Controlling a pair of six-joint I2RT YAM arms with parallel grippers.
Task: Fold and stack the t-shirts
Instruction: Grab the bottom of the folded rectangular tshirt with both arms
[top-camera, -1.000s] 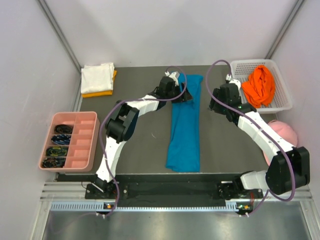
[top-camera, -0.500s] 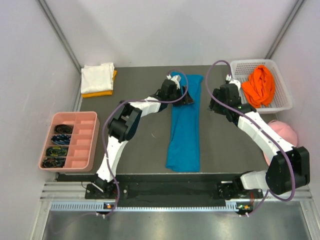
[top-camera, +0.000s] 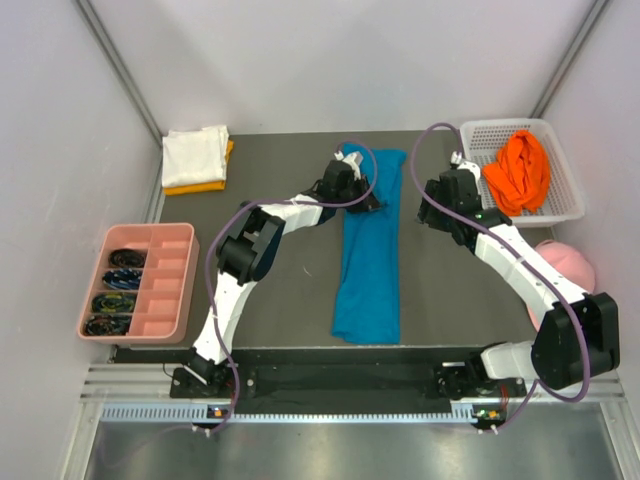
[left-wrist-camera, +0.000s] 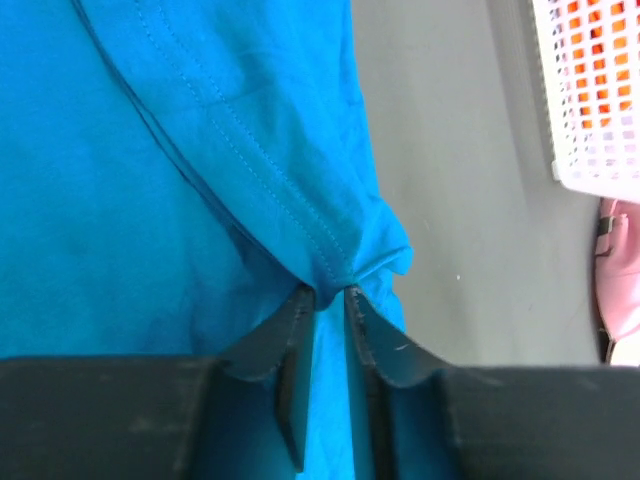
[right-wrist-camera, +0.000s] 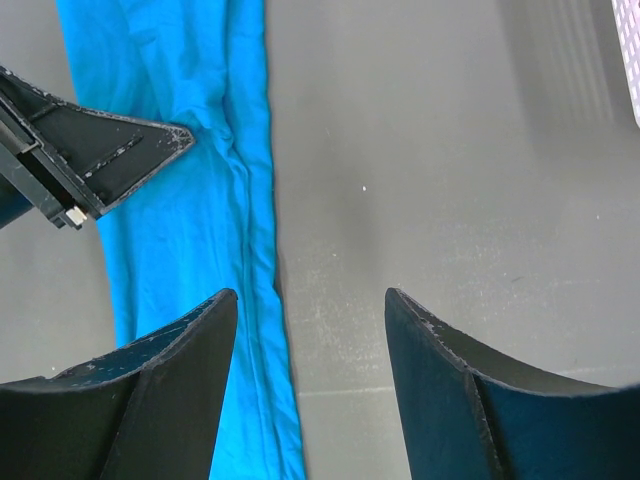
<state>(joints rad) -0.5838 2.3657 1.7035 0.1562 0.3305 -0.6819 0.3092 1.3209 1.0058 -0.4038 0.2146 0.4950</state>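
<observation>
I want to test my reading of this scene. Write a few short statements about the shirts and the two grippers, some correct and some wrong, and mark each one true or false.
1. The left gripper pinches a fold of the teal-blue t-shirt. True.
2. The right gripper holds the bright orange t-shirt. False: its jaws are open and empty above the table, and that shirt lies in the white basket.
3. The white t-shirt lies folded on the yellow-orange t-shirt at the far left corner. True.
4. The teal-blue t-shirt lies in the pink tray. False: it lies on the table as a long strip between the two arms.
</observation>
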